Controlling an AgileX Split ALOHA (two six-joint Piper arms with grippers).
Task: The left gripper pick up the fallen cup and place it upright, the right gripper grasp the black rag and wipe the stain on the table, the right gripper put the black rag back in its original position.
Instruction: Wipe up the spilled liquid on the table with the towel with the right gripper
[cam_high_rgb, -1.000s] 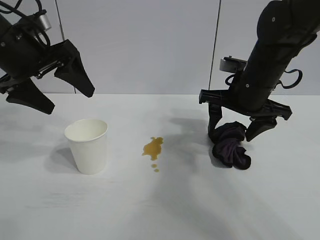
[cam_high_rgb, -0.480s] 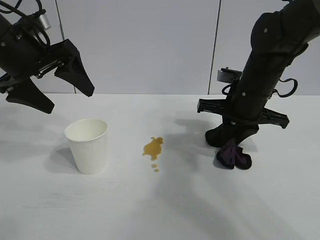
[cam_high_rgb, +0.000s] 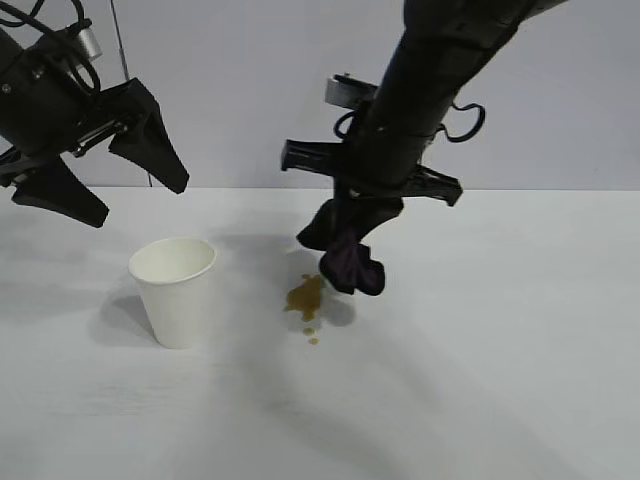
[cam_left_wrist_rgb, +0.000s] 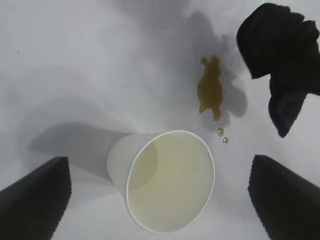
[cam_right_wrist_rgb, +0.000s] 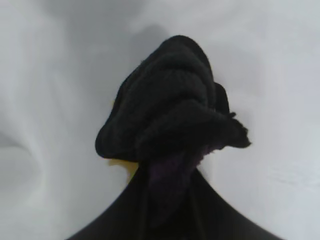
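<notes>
There is one white paper cup (cam_high_rgb: 174, 290), and it stands upright on the white worktop (cam_high_rgb: 480, 380) with its mouth facing up; it looks empty inside. The left gripper (cam_high_rgb: 98, 190) hangs above the cup and a little behind it, not touching it, and its two black jaws are spread wide apart. In the left wrist view the two jaw tips sit at either side of the cup and well clear of its rim. There is one black rag (cam_high_rgb: 345, 252), bunched, with purple folds on its lower part. The right gripper (cam_high_rgb: 352, 212) pinches this rag from above: its jaws are pressed onto the upper part of the cloth, and the rest hangs down freely in the air. The rag is off the worktop, just above and slightly to the right of the stain (cam_high_rgb: 305, 296). The stain is one amber-brown blotch with two tiny droplets beside it, between the cup and the hanging rag. The shadow of the rag falls on the worktop close to the blotch.
</notes>
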